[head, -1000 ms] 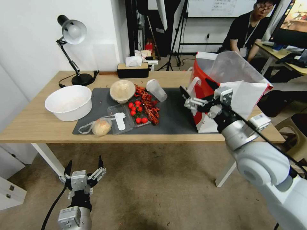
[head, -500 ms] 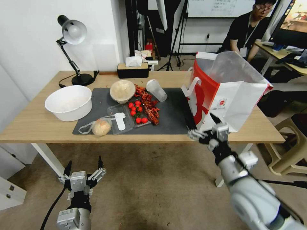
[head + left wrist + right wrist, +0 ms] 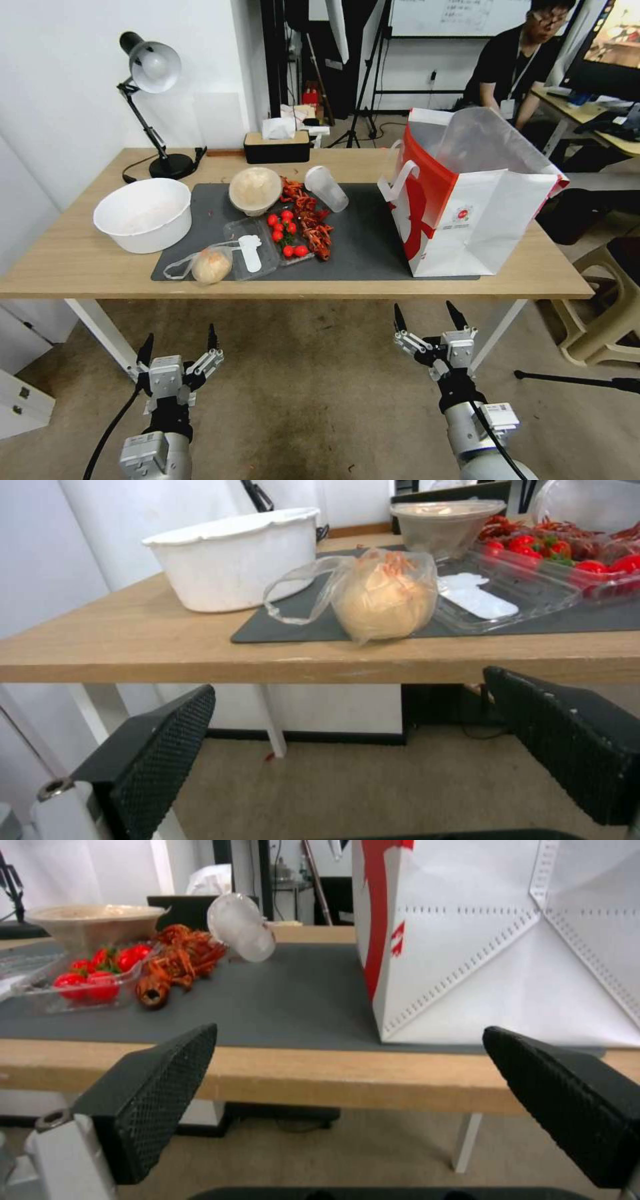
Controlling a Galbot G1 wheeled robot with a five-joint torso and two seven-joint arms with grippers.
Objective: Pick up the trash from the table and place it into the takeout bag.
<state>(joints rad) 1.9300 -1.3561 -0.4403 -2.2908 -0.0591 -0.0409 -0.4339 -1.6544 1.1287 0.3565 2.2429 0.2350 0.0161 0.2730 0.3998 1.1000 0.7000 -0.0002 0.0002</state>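
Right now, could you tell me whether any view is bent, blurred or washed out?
Head view: wide-angle bend, with the table edge bowing and the takeout bag leaning outward. Left wrist view: the bun in clear bag reads clearly, the near tool pads soft. Right wrist view: the bag's white wall looks bright, though its perforations show.

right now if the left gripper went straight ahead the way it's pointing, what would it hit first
Probably the table: its front edge sits just above the midline between the open jaws of the left gripper. Slightly lower, it would slip underneath toward the white leg. The bun in its clear bag lies higher, on top.
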